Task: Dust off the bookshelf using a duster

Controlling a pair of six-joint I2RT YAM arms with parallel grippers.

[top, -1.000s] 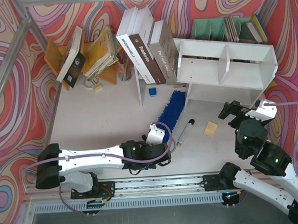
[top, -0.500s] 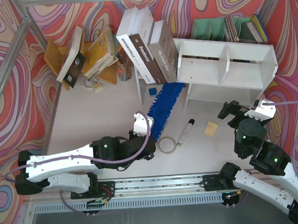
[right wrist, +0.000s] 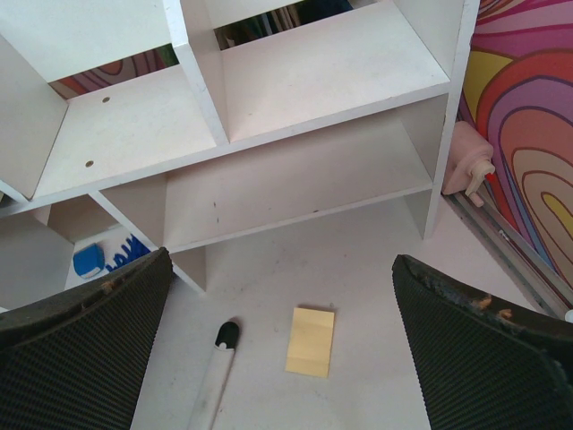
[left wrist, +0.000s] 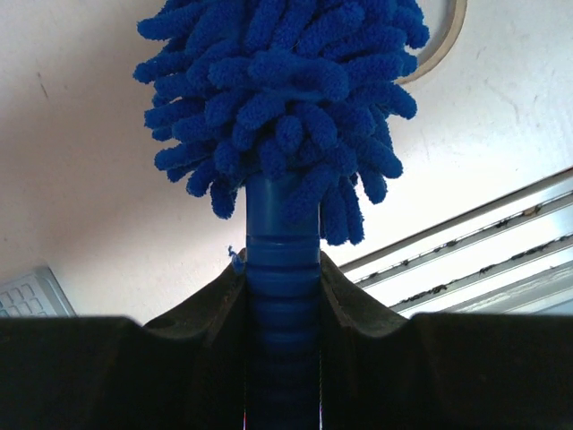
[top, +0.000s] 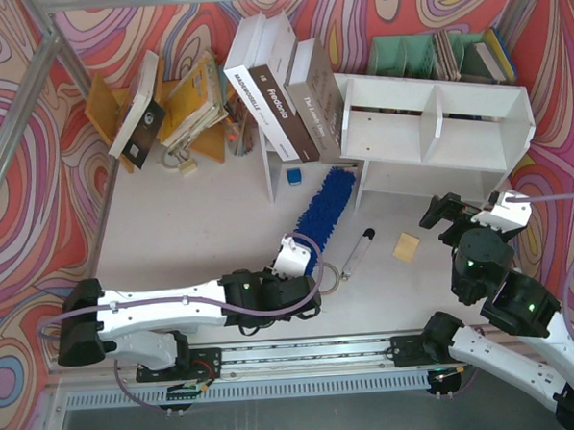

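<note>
The duster, a shaggy bright-blue head on a short ribbed blue handle, is held slanted over the table. Its far tip is close to the lower left corner of the white bookshelf. My left gripper is shut on the handle at the duster's near end. In the left wrist view the handle runs up between the black fingers to the fluffy head. My right gripper stands open in front of the bookshelf, its jaws wide apart with nothing between them.
A black-and-white marker, a yellow sticky pad and a thin ring lie on the table before the shelf. Large books lean against its left end. A green file rack stands behind it, a wooden book stand at far left.
Half a second ago my left gripper had carried the duster left and farther out, toward the shelf. It has since drawn back right and nearer. The right arm has not moved.
</note>
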